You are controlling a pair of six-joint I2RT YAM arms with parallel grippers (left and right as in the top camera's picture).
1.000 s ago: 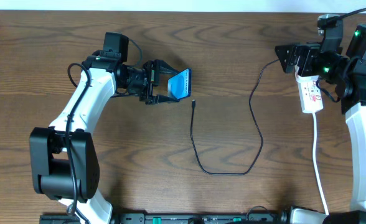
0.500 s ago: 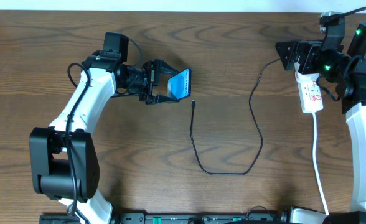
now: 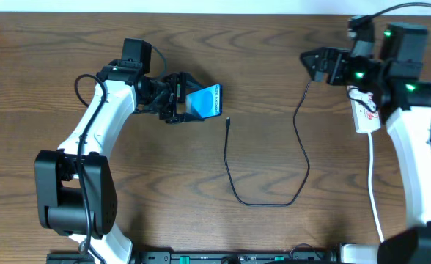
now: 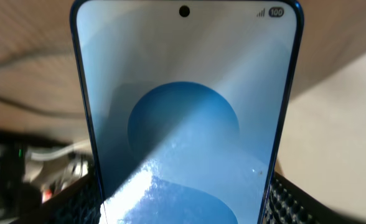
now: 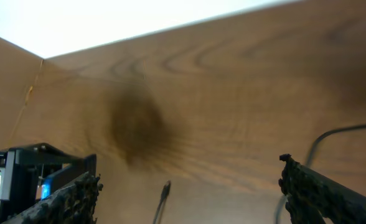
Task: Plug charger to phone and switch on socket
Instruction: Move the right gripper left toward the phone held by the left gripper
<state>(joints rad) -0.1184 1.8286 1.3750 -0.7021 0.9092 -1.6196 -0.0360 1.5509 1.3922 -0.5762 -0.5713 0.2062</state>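
From overhead, the left gripper (image 3: 193, 103) is clamped on the one phone (image 3: 205, 100), holding it tilted above the table (image 3: 164, 209) with the blue screen facing up. The single charger (image 3: 225, 158) lies slack on the wood. Its small plug (image 3: 228, 122) rests just below the phone, apart from it, and the cable loops down and back up towards the one socket (image 3: 365, 117) on the right. The right arm partly hides the socket, so I cannot tell whether its switch is on. The right gripper (image 3: 312, 64) hovers left of the socket, well apart from the plug. In the left wrist view, the phone (image 4: 183, 124) fills the frame, pinched at its lower edges between the two dark fingers (image 4: 292, 202). Its charging port is out of sight. In the right wrist view, the fingers (image 5: 323, 193) stand wide with only bare wood between them. A thin dark tip, probably the plug (image 5: 164, 196), shows low in the frame. The step in hand looks like presenting the phone for plugging, with neither the plugging nor the switching done. The next move calls for the empty right gripper to travel to the plug, pinch it close behind the tip and line it up squarely with the phone's port.
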